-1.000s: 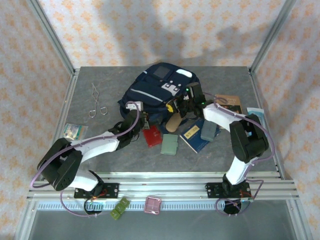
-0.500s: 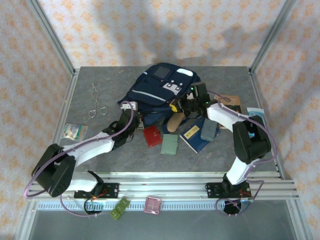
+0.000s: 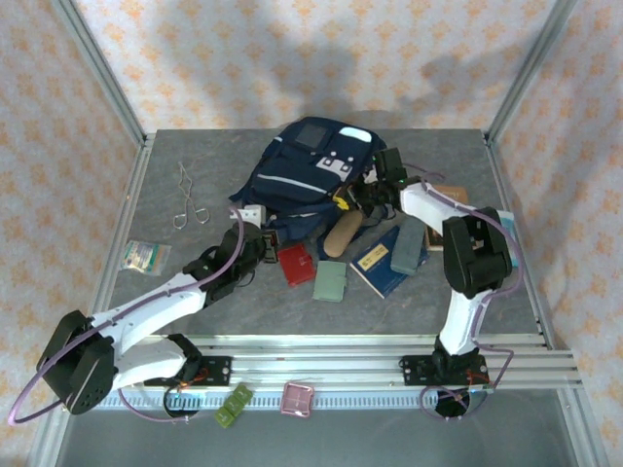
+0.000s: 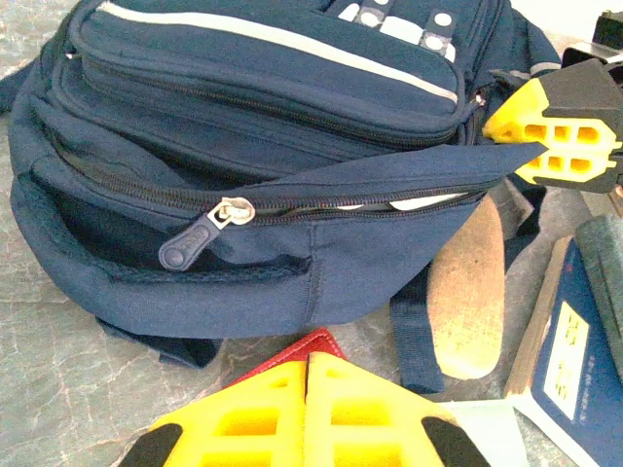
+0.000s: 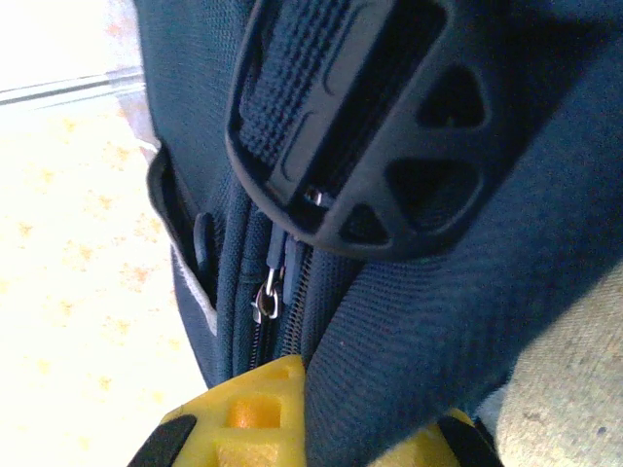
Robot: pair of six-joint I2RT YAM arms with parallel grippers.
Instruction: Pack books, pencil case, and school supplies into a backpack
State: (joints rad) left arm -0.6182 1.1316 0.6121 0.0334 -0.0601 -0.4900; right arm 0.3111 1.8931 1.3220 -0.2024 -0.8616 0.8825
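Viewing from above: one backpack (image 3: 307,175); beside it two books, blue book (image 3: 375,265) and brown book (image 3: 450,199), one pencil case (image 3: 341,233), three supplies: red case (image 3: 295,263), green case (image 3: 330,280), grey slab (image 3: 407,246).
Left wrist: left gripper (image 4: 306,389) closed, empty; I should pinch the zipper pull (image 4: 200,238) squarely.
Right wrist: right gripper (image 5: 302,409) clamps backpack fabric; I should tension it gently.

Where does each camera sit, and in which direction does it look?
Top external: above and behind the bases, looking down at the table; left arm and right arm show.
Left wrist: low, facing the backpack zipper side; shut left hand below.
Right wrist: pressed to the backpack's buckle; right hand pinches fabric.
Shared: top and left wrist both show the pencil case.
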